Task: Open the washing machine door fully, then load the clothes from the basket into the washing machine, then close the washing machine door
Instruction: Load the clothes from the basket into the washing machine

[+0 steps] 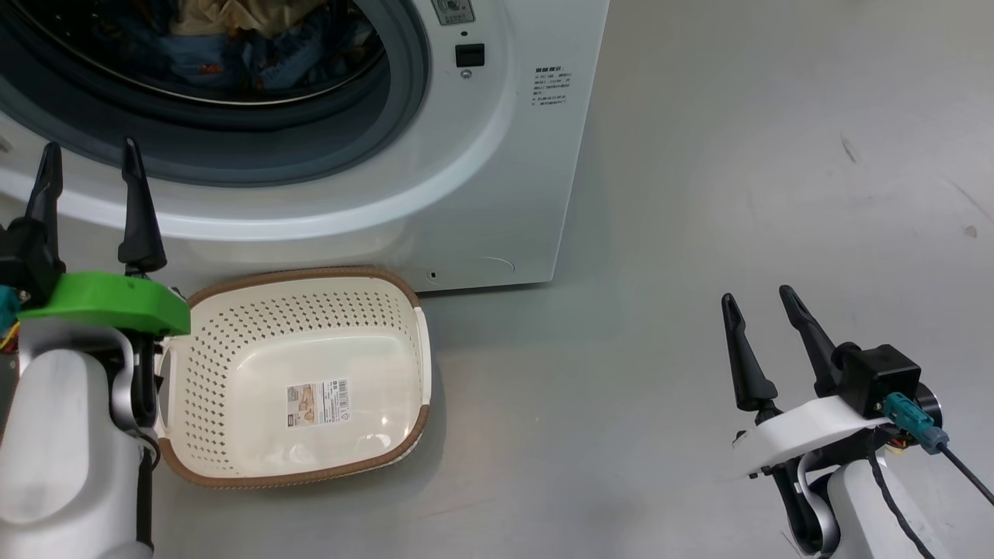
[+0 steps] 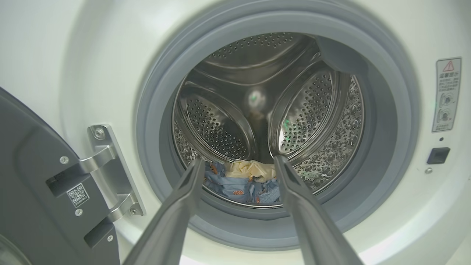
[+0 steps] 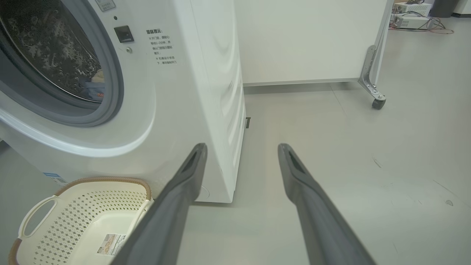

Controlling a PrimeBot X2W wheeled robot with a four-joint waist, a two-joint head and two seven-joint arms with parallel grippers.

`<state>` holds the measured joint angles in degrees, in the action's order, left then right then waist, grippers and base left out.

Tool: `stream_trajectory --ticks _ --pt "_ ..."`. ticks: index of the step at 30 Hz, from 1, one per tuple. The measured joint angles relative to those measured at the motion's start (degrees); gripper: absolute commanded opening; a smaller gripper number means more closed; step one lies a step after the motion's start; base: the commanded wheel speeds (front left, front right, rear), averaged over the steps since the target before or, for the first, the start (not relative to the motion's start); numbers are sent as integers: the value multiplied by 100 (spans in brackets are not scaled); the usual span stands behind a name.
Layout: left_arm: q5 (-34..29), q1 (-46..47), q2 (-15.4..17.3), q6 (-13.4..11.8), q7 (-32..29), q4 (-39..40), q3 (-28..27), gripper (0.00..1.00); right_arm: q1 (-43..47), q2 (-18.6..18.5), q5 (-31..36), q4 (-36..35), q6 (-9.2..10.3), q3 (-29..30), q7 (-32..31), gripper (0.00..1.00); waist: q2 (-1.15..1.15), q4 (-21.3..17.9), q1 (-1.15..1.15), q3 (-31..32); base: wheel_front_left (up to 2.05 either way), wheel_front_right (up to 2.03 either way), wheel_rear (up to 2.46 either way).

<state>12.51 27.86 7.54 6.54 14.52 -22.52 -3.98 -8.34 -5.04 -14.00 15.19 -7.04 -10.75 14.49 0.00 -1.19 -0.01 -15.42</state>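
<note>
The washing machine (image 1: 497,171) stands with its mouth uncovered. Light blue and cream clothes (image 2: 243,180) lie at the bottom of the steel drum (image 2: 265,106), also seen as clothes (image 1: 256,39) in the head view. The washing machine door (image 2: 33,191) is swung out to the left on its metal hinge (image 2: 110,173). My left gripper (image 2: 239,162) is open and empty, in front of the drum mouth. The basket (image 1: 303,373) sits on the floor before the machine, holding nothing but its barcode sticker. My right gripper (image 1: 765,303) hangs open over bare floor to the right.
Grey floor (image 1: 738,194) spreads to the right of the machine. A white panel (image 3: 305,40) on a castor (image 3: 378,103) stands behind the machine. Equipment and cables (image 3: 415,18) lie at the far right.
</note>
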Motion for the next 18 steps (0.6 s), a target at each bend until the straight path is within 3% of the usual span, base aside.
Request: stream_trajectory --ticks 18 --pt "-157 -1648 -286 -112 0 1180 -249 100 320 -12 -5 -68 1 31 0 100 0 -103 0 563 0 0 0"
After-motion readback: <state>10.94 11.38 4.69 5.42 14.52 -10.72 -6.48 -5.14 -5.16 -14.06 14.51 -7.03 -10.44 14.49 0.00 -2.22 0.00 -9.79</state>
